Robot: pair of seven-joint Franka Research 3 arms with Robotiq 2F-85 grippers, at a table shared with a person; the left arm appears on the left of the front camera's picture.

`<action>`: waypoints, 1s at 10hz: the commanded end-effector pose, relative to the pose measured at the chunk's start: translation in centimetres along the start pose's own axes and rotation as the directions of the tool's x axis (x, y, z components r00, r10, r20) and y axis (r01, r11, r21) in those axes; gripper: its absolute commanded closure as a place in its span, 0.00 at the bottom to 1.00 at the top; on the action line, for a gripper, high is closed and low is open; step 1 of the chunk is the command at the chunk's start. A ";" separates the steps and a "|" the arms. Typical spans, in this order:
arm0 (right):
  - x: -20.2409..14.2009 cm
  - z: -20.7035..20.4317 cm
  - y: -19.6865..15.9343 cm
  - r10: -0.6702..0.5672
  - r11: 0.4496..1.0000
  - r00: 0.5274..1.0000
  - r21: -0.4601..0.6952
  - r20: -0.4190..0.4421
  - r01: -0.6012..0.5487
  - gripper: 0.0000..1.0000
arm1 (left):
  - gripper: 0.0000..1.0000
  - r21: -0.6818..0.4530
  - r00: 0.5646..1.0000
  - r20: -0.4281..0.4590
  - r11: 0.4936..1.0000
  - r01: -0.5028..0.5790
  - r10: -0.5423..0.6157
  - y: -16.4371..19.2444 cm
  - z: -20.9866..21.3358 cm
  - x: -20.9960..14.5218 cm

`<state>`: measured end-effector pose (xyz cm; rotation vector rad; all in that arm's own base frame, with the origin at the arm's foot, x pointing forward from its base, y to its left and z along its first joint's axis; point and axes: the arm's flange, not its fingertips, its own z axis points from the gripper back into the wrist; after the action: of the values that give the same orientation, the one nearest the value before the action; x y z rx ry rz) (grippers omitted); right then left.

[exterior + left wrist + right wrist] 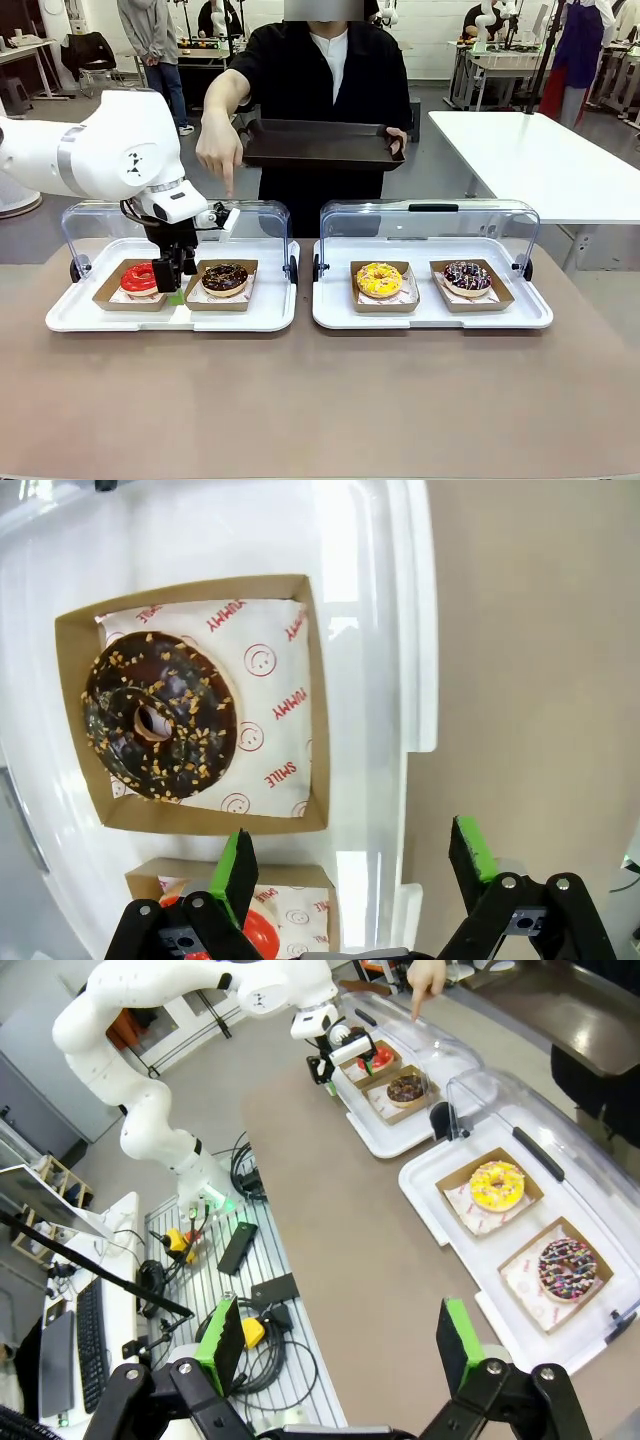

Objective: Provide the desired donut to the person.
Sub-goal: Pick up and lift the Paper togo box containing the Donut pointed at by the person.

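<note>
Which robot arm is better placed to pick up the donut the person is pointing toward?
Left. The open left gripper hangs over the left tray beside the chocolate donut that the person's hand seems to point at; the right gripper is far back.

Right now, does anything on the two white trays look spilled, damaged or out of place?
Nothing stands out: the red donut, chocolate donut, yellow donut and sprinkled donut each sit whole in a box.

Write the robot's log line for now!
left gripper: open over left tray | right gripper: open, empty | person's hand: pointing toward chocolate donut
</note>
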<state>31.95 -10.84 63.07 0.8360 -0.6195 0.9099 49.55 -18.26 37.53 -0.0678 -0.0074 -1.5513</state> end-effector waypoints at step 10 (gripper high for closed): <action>0.1 -0.1 -0.1 0.012 1.000 1.000 0.010 0.014 -0.012 0.00 | 0.00 -0.048 0.999 0.028 0.998 -0.036 0.037 2.6 -4.4 0.4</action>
<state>31.95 -10.84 63.06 0.8360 -0.6194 0.9099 51.83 -18.69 33.42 -0.1326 0.0308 -1.5236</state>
